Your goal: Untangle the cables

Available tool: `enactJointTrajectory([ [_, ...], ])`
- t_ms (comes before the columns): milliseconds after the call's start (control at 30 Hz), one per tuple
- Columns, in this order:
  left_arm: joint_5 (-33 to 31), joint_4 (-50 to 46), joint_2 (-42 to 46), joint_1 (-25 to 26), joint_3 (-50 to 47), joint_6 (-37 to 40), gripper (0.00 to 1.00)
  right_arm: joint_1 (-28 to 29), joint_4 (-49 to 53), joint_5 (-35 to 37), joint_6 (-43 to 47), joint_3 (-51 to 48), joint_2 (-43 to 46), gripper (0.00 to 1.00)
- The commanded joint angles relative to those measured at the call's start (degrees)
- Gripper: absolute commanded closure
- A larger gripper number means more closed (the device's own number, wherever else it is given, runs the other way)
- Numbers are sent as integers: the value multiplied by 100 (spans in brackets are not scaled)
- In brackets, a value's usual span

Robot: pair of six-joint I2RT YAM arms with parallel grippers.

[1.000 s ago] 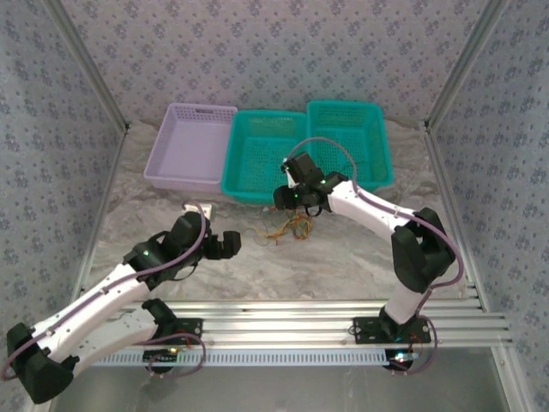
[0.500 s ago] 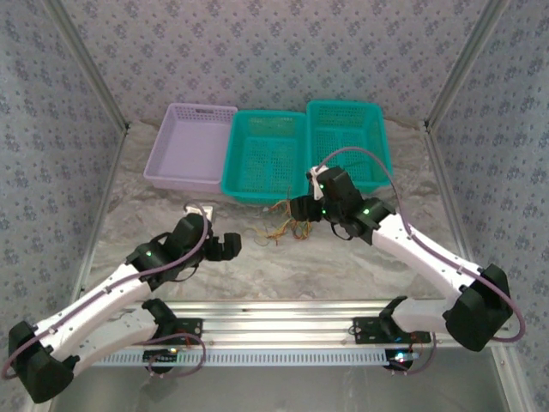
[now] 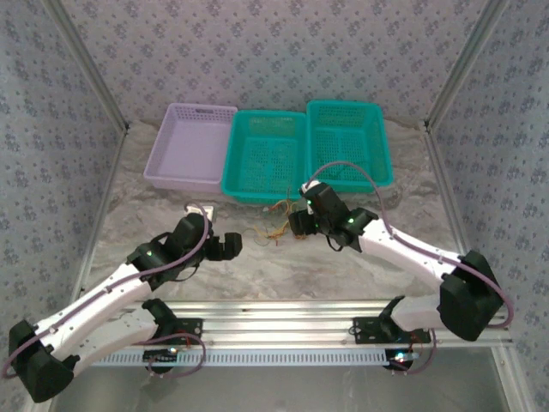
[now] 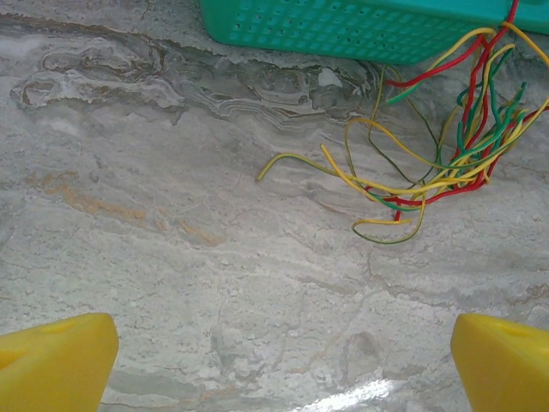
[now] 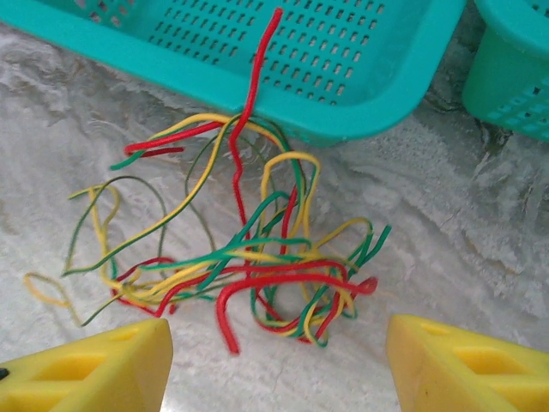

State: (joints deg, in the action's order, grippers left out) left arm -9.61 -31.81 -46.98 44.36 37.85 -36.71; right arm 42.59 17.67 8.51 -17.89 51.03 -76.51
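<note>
We are holding our right claw [image 5: 276, 367] spread wide with nothing in it, just short of the cables [image 5: 257, 266], which are lying knotted in one loose heap on the counter [image 5: 480, 232] beside the basket [image 5: 369, 103]. One red end [image 5: 253, 94] is reaching up across the basket's wall. Our left claw [image 4: 279, 365] is gaping too, empty and well back from the heap. We are expecting trouble if we close on the thick of the knot: we risk pinching several strands together and dragging the whole heap, or snagging that red end in the basket's holes. The strands are lying flat, so we may scrape the counter and slip.
</note>
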Motion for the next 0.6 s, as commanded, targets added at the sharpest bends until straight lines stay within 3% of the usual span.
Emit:
enactJointTrajectory([
  [0,65,125,54,24,-23,-5,0,23,-309,371,302,18,-433,33],
  [200,87,120,75,37,-6,-18,0,14,-397,521,427,307,-884,43],
  [367,145,123,41,44,-23,-21,0,13,-450,439,461,451,-879,66],
  [567,125,120,69,55,-40,-2,0,61,-444,401,529,292,-606,72],
])
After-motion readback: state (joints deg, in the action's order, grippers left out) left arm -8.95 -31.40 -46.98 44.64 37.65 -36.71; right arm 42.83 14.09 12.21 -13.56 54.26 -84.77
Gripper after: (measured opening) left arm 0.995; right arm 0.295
